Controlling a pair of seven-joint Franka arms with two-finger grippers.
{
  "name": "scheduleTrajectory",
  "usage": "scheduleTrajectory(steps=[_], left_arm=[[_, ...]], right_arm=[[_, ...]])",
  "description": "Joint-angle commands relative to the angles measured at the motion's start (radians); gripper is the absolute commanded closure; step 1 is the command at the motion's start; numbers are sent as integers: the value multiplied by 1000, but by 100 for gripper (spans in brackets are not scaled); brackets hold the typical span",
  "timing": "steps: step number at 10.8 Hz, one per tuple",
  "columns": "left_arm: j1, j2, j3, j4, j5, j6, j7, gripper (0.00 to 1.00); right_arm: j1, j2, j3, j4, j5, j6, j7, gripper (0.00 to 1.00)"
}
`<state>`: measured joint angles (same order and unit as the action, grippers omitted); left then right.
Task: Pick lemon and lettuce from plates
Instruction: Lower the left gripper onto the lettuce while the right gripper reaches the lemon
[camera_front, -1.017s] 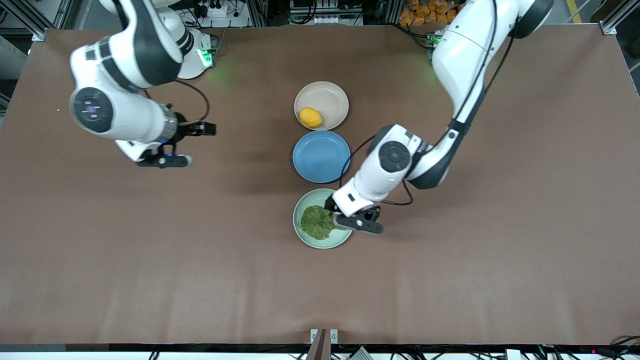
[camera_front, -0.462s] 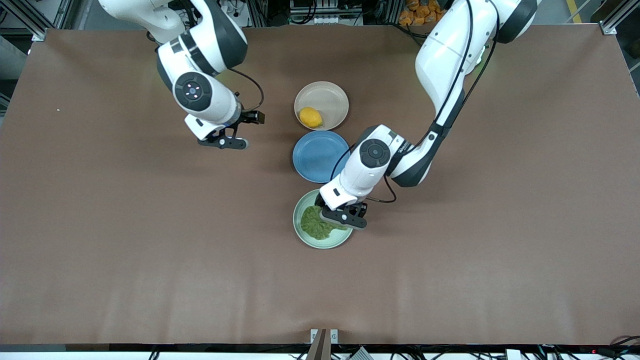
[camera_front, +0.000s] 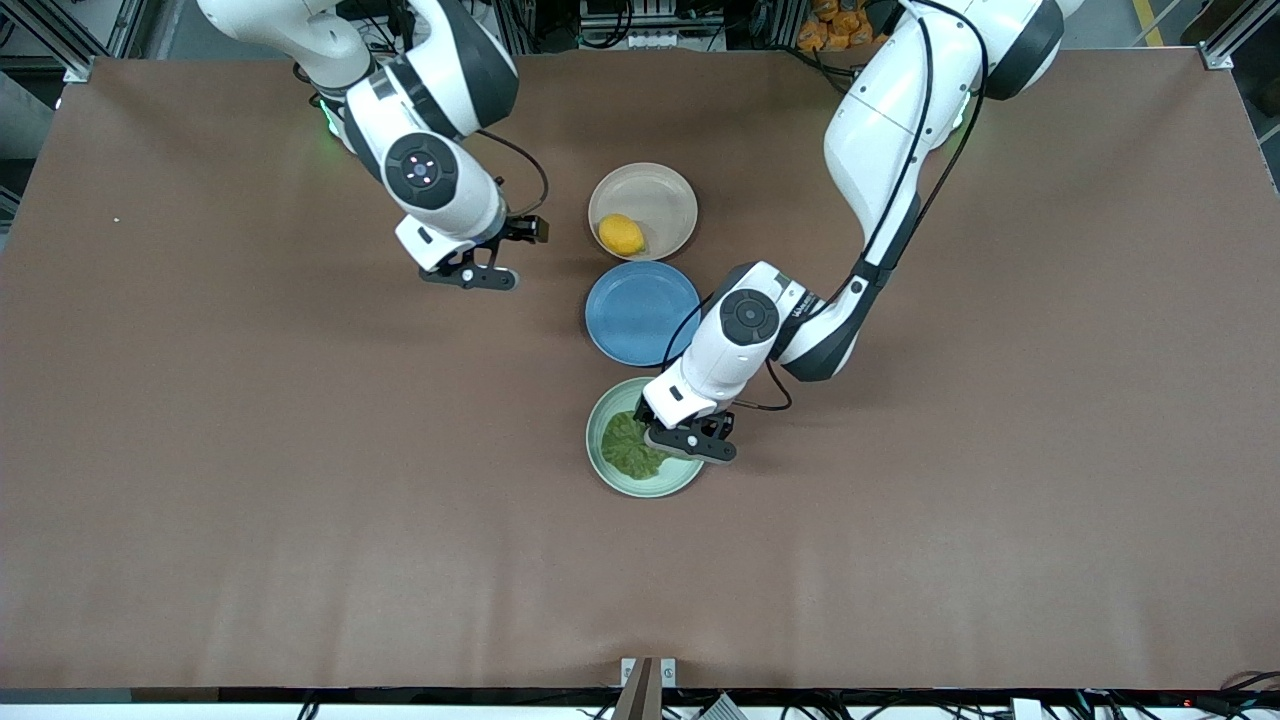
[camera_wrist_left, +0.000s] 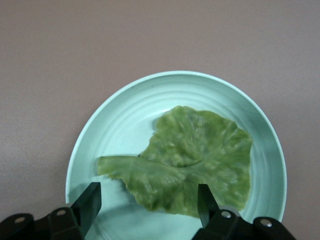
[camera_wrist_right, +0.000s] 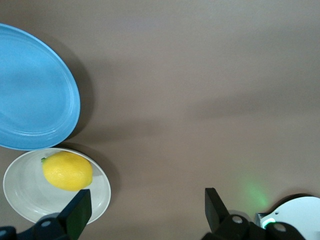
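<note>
The smooth brown table (camera_front: 250, 480) holds three round plates. The crinkly lettuce (camera_wrist_left: 195, 160) lies flat in the ridged mint plate (camera_wrist_left: 115, 130), between the left gripper (camera_wrist_left: 150, 202)'s wide fingers, not held. The bumpy lemon (camera_wrist_right: 67, 171) sits in the beige plate (camera_wrist_right: 25, 200), next to the blue plate (camera_front: 640, 312). The right gripper (camera_wrist_right: 145, 210) hangs wide open over the table beside it, empty.

Front view set high, looking down on the whole table (camera_front: 300, 500); left wrist view close above the mint plate (camera_wrist_left: 125, 107); right wrist view higher, over bare table, beige plate (camera_wrist_right: 97, 200) at its edge. Both plates shared with the front view.
</note>
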<state>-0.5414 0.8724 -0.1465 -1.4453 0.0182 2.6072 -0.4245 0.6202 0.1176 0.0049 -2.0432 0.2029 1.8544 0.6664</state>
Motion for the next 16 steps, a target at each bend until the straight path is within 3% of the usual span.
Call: scheduleTrajectory(steps=[1, 5, 6, 7, 8, 10, 11, 12, 16], left_arm=[[-38, 42, 40, 34, 19, 17, -59, 14], [-58, 51, 64, 40, 16, 17, -79, 15], [-58, 51, 64, 40, 16, 17, -79, 23], [-58, 51, 64, 40, 16, 17, -79, 41], [-58, 51, 64, 40, 16, 17, -79, 66], [-58, 57, 64, 39, 17, 17, -79, 78], [-58, 57, 65, 39, 17, 16, -79, 94], [-57, 53, 67, 39, 19, 16, -79, 100], [-36, -22, 67, 36, 16, -39, -80, 100]], right_arm=[[65, 31, -6, -11, 27, 60, 138, 0], [115, 77, -6, -2, 27, 63, 157, 0], [118, 73, -6, 9, 27, 55, 156, 0], [151, 59, -6, 8, 27, 55, 157, 0], [188, 48, -6, 9, 27, 75, 156, 0], [222, 62, -6, 6, 27, 178, 147, 0], [254, 66, -6, 2, 27, 187, 145, 0], [260, 74, -6, 2, 27, 210, 145, 0], [355, 140, -8, -9, 26, 349, 165, 0]])
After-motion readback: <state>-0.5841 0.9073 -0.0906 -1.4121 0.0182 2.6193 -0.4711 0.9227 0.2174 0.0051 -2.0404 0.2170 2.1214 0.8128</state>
